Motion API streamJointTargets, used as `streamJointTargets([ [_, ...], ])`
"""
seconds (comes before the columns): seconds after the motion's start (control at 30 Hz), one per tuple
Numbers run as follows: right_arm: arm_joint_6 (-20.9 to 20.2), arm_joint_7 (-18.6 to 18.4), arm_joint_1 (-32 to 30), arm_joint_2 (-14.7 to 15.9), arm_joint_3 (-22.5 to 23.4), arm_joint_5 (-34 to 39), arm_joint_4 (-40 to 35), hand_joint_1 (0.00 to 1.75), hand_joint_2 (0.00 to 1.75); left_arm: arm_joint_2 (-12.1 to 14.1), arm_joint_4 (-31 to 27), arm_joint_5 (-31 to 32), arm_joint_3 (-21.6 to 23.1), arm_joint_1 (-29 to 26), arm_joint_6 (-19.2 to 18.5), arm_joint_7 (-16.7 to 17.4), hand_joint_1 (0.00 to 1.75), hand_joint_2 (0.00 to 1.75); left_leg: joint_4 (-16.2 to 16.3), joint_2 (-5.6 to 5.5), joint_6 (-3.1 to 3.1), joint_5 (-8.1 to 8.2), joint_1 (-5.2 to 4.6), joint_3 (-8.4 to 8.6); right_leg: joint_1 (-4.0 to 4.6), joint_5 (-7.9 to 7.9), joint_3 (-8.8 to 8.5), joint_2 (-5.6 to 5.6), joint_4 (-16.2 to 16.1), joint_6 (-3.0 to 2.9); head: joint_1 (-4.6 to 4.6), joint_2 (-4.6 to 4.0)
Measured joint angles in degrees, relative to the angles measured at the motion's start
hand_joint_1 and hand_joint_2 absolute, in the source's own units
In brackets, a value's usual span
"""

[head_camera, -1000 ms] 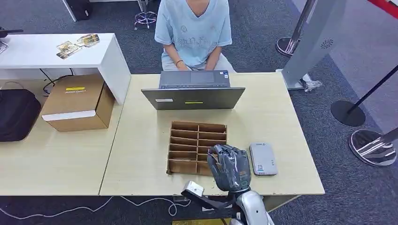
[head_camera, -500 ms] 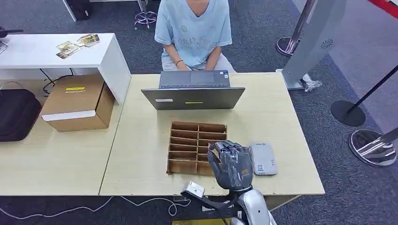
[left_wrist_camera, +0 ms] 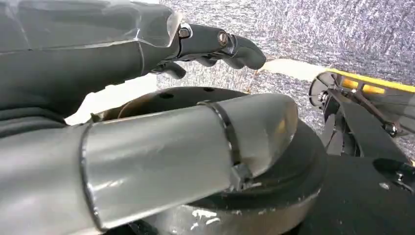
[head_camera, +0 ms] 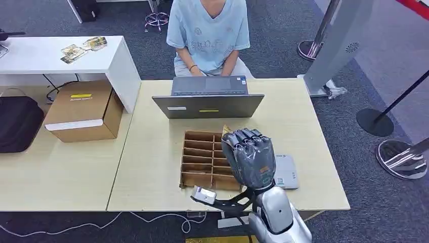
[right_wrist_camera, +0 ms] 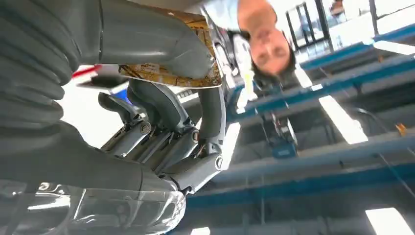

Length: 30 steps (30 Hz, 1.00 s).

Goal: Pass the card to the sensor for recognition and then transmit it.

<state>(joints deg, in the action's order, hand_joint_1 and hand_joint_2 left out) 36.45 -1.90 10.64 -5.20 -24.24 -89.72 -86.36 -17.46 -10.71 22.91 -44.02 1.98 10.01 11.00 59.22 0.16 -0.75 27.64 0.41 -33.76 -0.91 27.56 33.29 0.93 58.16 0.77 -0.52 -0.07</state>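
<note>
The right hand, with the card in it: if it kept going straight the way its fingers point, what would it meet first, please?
Probably the laptop. In the head view the right hand holds the card above the wooden organizer, fingers aimed across the table toward the laptop's lid and the person behind it. Its height is unclear, so it might pass over the lid.

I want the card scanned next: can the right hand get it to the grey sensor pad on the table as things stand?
Probably yes. The right hand holds the card, raised above the divided box, and the sensor pad lies just beside it on the table with nothing between them.
</note>
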Motion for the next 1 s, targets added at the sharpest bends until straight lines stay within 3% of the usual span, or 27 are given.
streamJointTargets([
  [0.17, -0.7, -1.6, 7.8, 1.7, -2.8, -0.3, 1.7, 1.75, 1.75, 0.2, 0.0, -1.5, 0.0, 0.0, 0.0, -0.3, 0.00, 0.00, 0.0, 0.03, -0.02, -0.04, 0.00, 0.00, 0.00, -0.02, 0.00, -0.03, 0.0, -0.01, -0.02, 0.00],
  [0.4, -6.4, 1.9, 19.8, 1.5, -5.8, 1.4, 8.7, 1.75, 1.75, 0.3, 0.0, -3.6, -1.5, 0.1, 0.7, -0.3, 0.00, 0.00, 0.0, 0.03, -0.04, -0.06, 0.00, 0.03, 0.00, -0.05, 0.01, -0.04, 0.1, -0.05, 0.00, 0.00],
  [0.73, -10.2, 2.8, 36.3, -1.8, -7.1, 1.8, 24.4, 1.75, 1.75, 0.4, 0.0, -5.3, -3.6, 0.3, 1.5, -0.9, 0.00, 0.00, 0.0, 0.00, -0.09, -0.10, 0.02, 0.02, 0.01, -0.07, 0.01, -0.02, 0.1, -0.07, 0.00, 0.00],
  [1.0, -11.4, 3.0, 45.0, -5.1, -9.0, -0.2, 36.8, 1.75, 1.75, 0.5, 0.0, -6.3, -5.4, 0.5, 2.5, -0.9, 0.00, 0.00, 0.0, 0.01, -0.10, -0.10, 0.03, 0.02, 0.02, -0.07, 0.01, -0.03, 0.1, -0.07, 0.00, 0.00],
])
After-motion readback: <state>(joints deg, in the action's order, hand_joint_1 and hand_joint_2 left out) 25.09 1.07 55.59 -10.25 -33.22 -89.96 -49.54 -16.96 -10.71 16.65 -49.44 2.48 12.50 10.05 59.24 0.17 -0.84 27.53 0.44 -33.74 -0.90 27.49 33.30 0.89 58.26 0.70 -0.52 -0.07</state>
